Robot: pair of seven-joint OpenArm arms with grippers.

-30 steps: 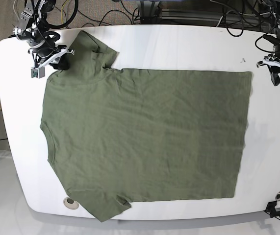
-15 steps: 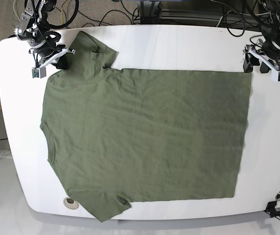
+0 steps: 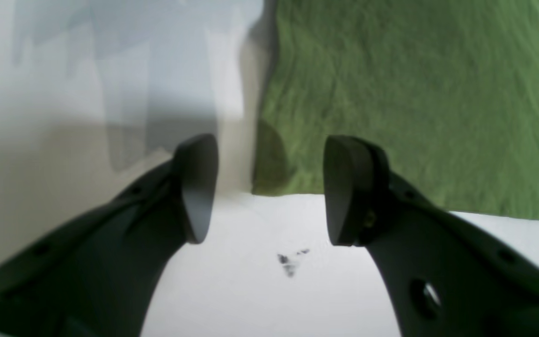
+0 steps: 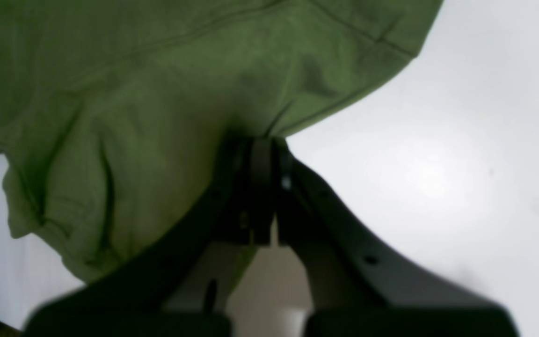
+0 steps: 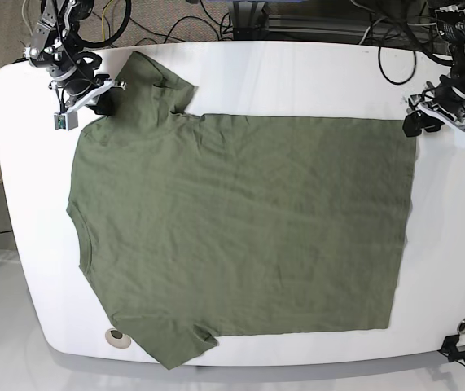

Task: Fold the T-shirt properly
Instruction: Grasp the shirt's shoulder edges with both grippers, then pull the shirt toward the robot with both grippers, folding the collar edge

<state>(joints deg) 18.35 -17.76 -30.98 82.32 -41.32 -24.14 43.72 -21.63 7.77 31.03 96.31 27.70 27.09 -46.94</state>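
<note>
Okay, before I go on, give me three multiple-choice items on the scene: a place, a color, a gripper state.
1. Where is the left gripper?
A. Mid-shirt
B. At a shirt corner
C. Beside the right gripper

2. What color is the T-shirt?
A. White
B. Red
C. Olive green

3. How does the right gripper stand?
A. Shut on the T-shirt
B. Wide open
C. Shut on a cable

Key:
1: B, the left gripper's fingertips stand either side of a corner.
2: C, the T-shirt shows plain olive green against the white tabletop.
3: A, the right gripper's fingertips meet with cloth pinched between them.
</note>
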